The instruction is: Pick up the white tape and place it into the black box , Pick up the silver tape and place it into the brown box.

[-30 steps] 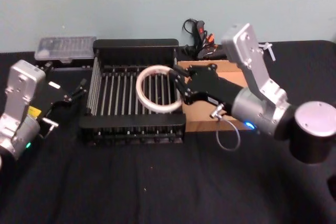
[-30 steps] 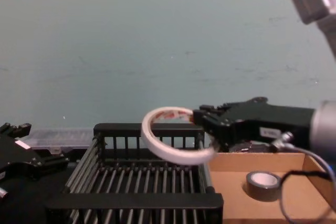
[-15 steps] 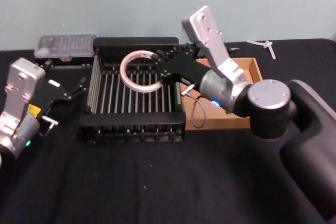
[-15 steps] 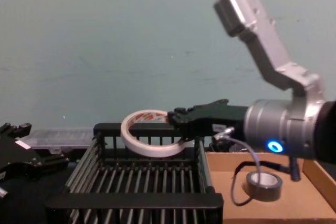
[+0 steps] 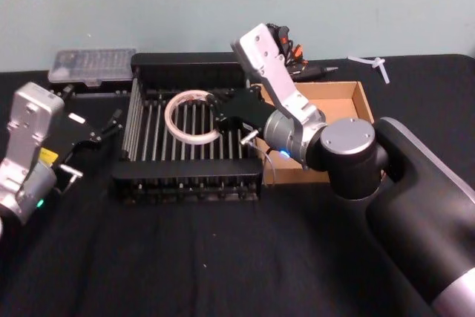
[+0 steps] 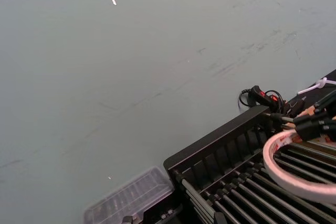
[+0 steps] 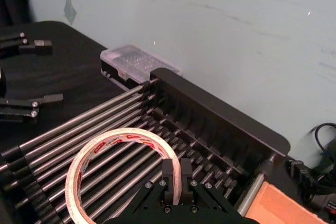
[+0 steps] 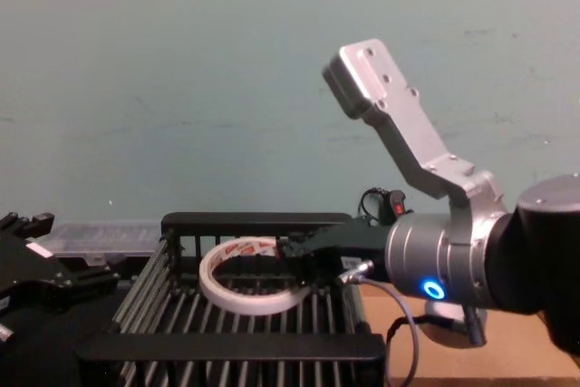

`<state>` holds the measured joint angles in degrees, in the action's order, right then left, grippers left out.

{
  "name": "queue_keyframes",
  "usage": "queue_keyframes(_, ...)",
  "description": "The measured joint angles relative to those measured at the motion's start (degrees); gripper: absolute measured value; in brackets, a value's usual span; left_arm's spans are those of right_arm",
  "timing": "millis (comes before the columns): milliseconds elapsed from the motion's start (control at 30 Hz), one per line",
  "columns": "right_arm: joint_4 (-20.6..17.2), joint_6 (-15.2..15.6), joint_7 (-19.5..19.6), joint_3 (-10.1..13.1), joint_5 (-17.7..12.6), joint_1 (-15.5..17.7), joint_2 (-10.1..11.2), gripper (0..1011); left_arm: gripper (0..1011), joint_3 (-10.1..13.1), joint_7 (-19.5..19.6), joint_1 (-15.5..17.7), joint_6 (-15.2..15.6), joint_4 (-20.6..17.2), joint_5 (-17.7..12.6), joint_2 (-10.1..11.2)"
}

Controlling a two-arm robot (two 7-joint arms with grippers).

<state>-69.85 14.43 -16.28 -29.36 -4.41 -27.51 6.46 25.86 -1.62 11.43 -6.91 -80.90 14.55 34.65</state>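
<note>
Black cloth covers the table (image 5: 185, 257), and on it stands the black plastic crate with slatted sides and bottom (image 5: 189, 176), its long axis running from the robot outward in the head view. Just beside it, on the robot's right, lies the shallow brown cardboard tray (image 5: 349, 98), partly hidden behind the right arm. A clear plastic case (image 5: 93, 66) sits at the crate's far left corner. The right gripper (image 7: 172, 174) reaches over the crate's right rim, its fingers pinched on the wall of the white tape roll with red print on its core (image 5: 191, 115). The roll hangs at about the height of the crate's rim, nearly flat, its hole facing up, its far edge slightly raised. The left gripper (image 5: 104, 133) rests parked left of the crate, fingers spread.
</note>
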Motion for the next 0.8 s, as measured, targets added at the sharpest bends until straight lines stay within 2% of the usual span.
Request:
queue_keyframes(400,-0.1,0.0,0.0,0.0,0.1,0.0,0.0,98,1001,0.0,0.0,0.0,0.0,0.0,0.0,0.0)
queue_keyframes(767,-0.2,0.0,0.0,0.0,0.0,0.1,0.1,405,1001,0.0,0.0,0.0,0.0,0.0,0.0,0.0)
queue_keyframes(800,-0.2,0.0,0.0,0.1,0.0,0.1,0.1,468,1001,0.0,0.0,0.0,0.0,0.0,0.0,0.0)
